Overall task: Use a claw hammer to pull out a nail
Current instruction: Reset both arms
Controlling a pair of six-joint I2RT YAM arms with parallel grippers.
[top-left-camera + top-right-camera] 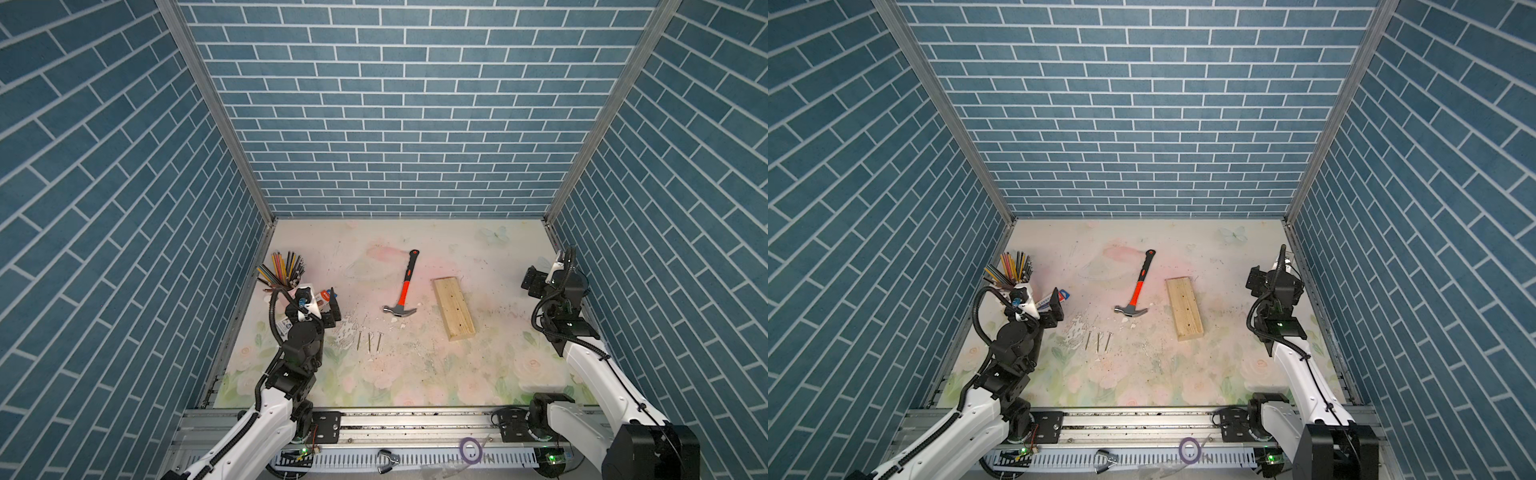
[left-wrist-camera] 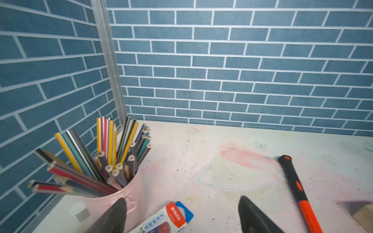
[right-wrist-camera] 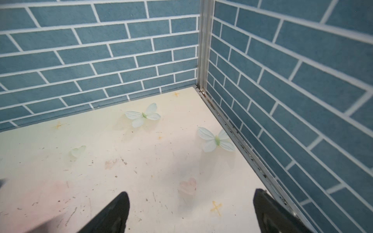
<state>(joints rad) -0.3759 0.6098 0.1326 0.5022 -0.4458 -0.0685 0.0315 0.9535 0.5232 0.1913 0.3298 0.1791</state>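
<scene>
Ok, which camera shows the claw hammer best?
Either top view: both show the claw hammer whole, steel head to handle end. The left wrist view catches only its handle, blurred; the right wrist view misses it.

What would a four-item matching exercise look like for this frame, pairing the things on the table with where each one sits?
Things:
1. claw hammer
2. wooden block
3. three nails
4. pencil cup

Places:
A. standing beside the open left gripper
B. lying flat, to the hammer's right
C. loose in a row, nearer the robot than the hammer head
D. lying flat mid-table, black handle end pointing away from the robot

Pairs: 1-D, 2-B, 3-C, 4-A
</scene>
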